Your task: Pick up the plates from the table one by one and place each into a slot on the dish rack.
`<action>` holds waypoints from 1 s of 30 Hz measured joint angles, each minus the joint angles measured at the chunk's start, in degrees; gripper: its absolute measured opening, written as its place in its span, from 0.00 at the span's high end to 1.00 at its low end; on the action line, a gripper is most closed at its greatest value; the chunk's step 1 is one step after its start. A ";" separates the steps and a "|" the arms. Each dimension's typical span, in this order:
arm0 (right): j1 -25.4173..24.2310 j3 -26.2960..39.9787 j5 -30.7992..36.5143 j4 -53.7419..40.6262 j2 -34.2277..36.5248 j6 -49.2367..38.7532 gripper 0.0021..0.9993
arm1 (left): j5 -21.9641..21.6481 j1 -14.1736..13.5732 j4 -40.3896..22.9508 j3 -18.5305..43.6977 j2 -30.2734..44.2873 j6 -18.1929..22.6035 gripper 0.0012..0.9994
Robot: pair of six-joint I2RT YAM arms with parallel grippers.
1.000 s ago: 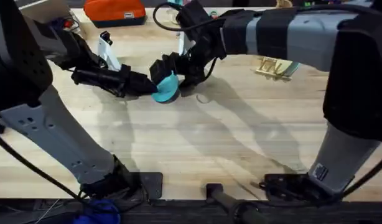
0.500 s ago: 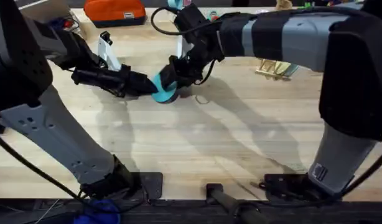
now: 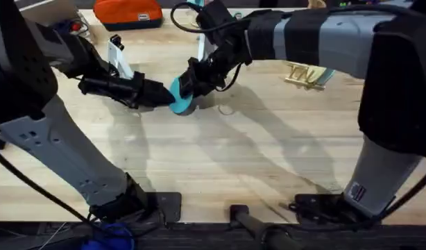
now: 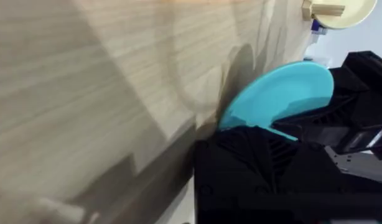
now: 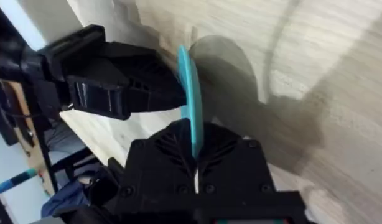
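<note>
1. Right now the teal-blue plate [image 3: 182, 96] stands on edge in the middle of the table [image 3: 220, 167], with both arms meeting at it from opposite sides.
2. Seen from the right wrist, the plate [image 5: 190, 99] runs edge-on straight into the right gripper [image 3: 192, 82], whose two black fingers are closed on its rim, one on each face.
3. From the left wrist view, the left gripper [image 3: 162, 95] has a black finger [image 4: 265, 171] lying against the plate's [image 4: 279, 94] lower rim; whether its fingers actually pinch the plate I cannot tell.
4. Judging by this, a handover is under way, and the relation that matters is that the plate's flat faces are vertical, its rim pointing toward each gripper, so it is already turned the way a slot needs.
5. The dish rack [image 3: 304, 73] lies off to the right side of the table, well apart from the plate and nearer the right arm's side.
6. By count: one teal plate in the grippers, one pale yellow and one blue plate [image 4: 340, 12] already standing at the rack's wooden pegs, and one rack.
</note>
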 joint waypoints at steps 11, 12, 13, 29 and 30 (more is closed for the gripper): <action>-1.32 -0.02 -2.66 -2.82 0.20 -4.18 0.97 | -4.52 -0.52 -1.49 0.44 -3.67 1.19 0.96; -1.33 -0.02 -2.47 -3.36 0.03 -4.80 0.97 | -5.41 -0.52 -1.86 0.44 -5.31 1.22 0.96; -1.33 -0.02 -1.93 -4.35 -0.37 -5.56 0.97 | -6.24 -0.52 -2.40 0.44 -6.95 1.29 0.96; -2.93 -0.02 19.49 -21.22 -14.70 -14.56 0.97 | -22.31 -0.52 -8.66 0.48 -34.80 -1.71 0.96; -3.31 -0.02 20.69 -22.28 -15.57 -14.84 0.97 | -23.32 -0.52 -8.73 0.48 -36.42 -2.35 0.96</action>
